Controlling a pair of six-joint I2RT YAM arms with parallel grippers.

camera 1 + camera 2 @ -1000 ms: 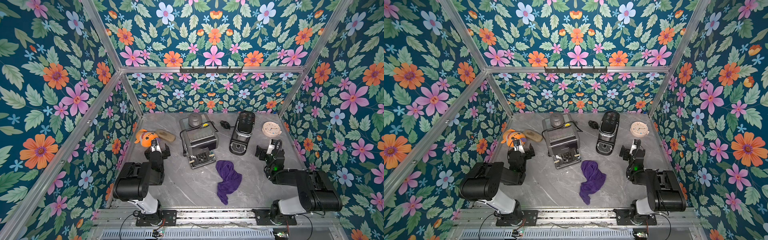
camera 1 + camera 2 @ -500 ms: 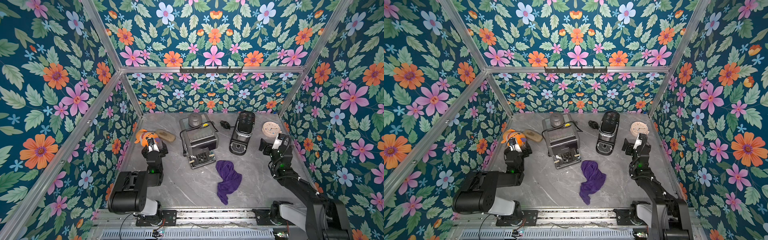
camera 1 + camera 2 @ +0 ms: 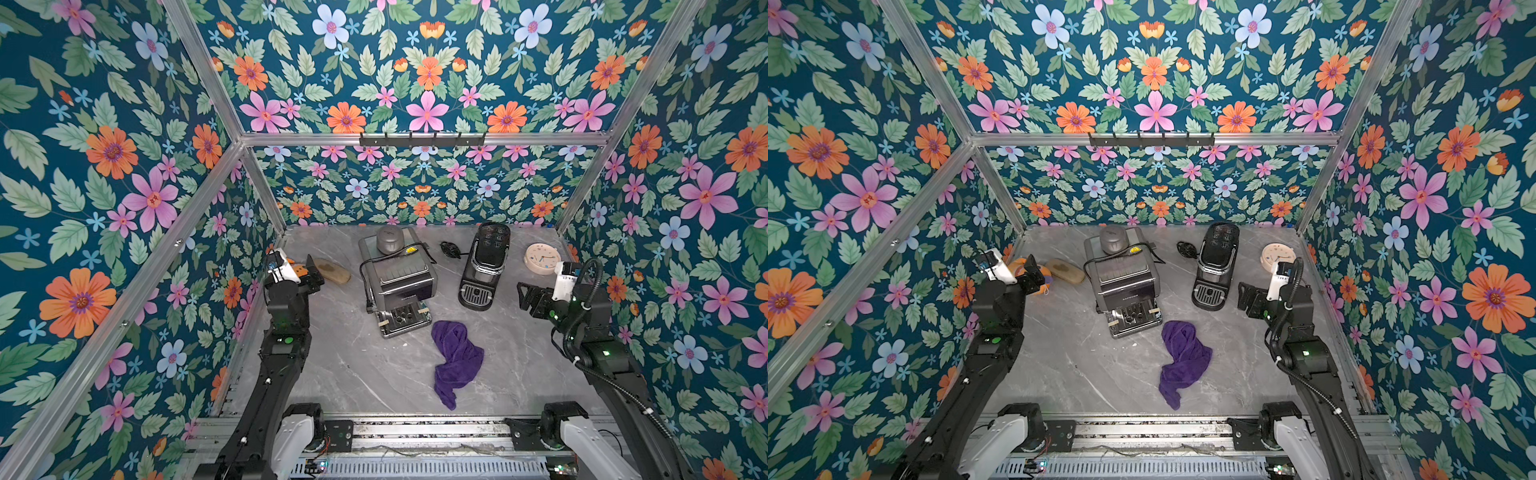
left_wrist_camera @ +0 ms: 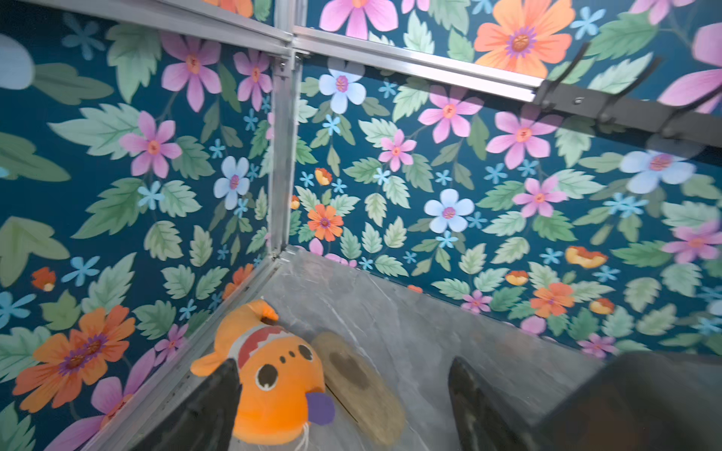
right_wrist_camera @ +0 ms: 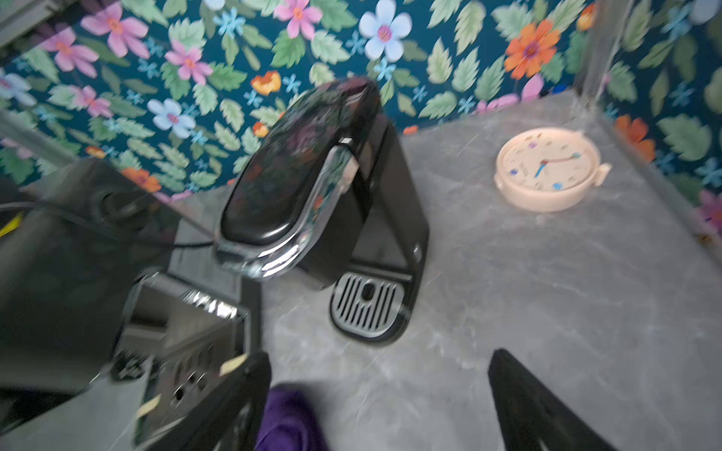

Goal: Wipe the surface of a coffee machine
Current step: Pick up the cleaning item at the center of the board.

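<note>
purple cloth (image 3: 455,361) loose on tabletop (image 3: 340,374), just in front of espresso machine (image 3: 397,282), reachable from either side. left gripper (image 3: 302,275) & right gripper (image 3: 530,297) wide, empty, prob. pre-pick. 2nd unit, capsule machine (image 3: 484,266), beside.

left tool (image 4: 343,367) jaws apart | orange plush (image 4: 273,390) beside tan pad (image 4: 363,386) | marble table (image 4: 429,332)

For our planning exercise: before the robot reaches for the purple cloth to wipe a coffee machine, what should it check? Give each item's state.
1. Purple cloth unobstructed on the table: ok.
2. Right gripper open, empty: ok.
3. Left gripper open, empty: ok.
4. Silver coffee machine top free of its cord: not ok.
5. Which machine is meant, silver or black coffee machine: cannot tell.
</note>
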